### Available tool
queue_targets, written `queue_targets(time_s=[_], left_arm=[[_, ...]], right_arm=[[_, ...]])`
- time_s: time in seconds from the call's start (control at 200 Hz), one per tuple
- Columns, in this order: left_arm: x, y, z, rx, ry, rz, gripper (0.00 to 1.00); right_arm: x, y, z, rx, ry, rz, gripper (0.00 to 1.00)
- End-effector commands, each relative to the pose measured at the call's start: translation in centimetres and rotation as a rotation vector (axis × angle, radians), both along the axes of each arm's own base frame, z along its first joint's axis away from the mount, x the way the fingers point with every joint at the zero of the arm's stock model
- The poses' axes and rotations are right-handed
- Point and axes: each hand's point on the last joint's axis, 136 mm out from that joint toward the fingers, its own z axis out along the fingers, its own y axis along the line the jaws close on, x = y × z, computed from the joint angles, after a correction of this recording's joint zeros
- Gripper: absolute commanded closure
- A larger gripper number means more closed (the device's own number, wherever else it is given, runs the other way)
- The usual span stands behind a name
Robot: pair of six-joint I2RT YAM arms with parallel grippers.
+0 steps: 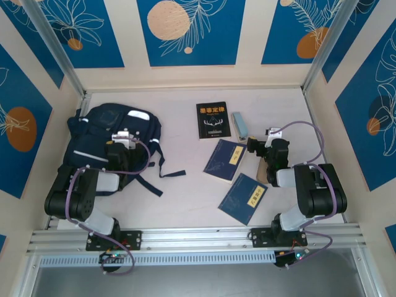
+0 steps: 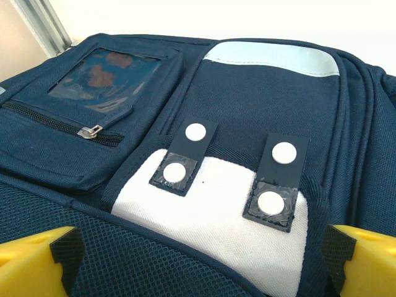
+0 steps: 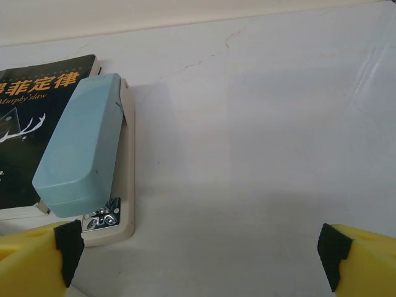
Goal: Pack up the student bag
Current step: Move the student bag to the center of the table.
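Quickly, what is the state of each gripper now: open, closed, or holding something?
Left gripper: open, holding nothing, over the student bag.
Right gripper: open, holding nothing, near the stapler.

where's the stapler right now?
In the top external view the light blue stapler lies right of centre, toward the far wall, beside the right edge of the black book, just beyond the right gripper.

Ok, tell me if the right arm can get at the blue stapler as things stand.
Probably yes. The right gripper is open, and the stapler lies just ahead, left of it, with nothing between; only the black book sits close beside it.
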Motion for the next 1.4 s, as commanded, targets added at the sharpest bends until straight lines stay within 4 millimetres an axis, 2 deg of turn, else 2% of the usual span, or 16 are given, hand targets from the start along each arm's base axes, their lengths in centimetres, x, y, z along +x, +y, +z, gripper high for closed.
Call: queue_targets(time_s=[0.0,0.685,0.805,0.895,1.055,1.115,1.24,1.33,1.395], left_arm=[[0.3,-0.1,0.5,-0.001,-0.018,-0.014,0.0],[0.2,-0.1,0.6,-0.001,-0.024,-0.014,0.0],[0.1,-0.1,1.7,0.007,-0.01,-0.012,0.0],[-0.2,0.5,3.2,0.008,0.015,0.022,0.0],[-1.1,0.9,7.5,-0.056,0.02,0.073,0.0],[-1.5,-0.1,8.8,-0.114,0.077,0.03,0.0],[-2.9,-1.2,10.8,-0.213,0.193,0.016,0.0],[-3.8,-1.1,10.8,-0.261,0.258,0.059,0.0],[-4.6,-0.5,10.0,-0.275,0.321,0.123,0.0]], right_arm=[[0.6,-0.3,1.0,-0.007,-0.033,-0.017,0.01],[0.5,-0.3,1.3,-0.002,-0.041,-0.01,0.01],[0.2,0.0,2.9,-0.021,-0.055,-0.008,0.01],[-0.3,-0.3,4.9,-0.03,-0.063,-0.03,0.01],[-1.2,-1.0,9.0,0.049,-0.065,-0.107,0.01],[-1.8,-1.2,10.3,0.136,-0.025,-0.147,0.01],[-2.7,0.6,11.7,0.26,0.095,-0.109,0.01],[-3.2,1.9,11.9,0.349,0.188,-0.083,0.01],[-3.2,3.3,12.2,0.413,0.247,-0.047,0.01]])
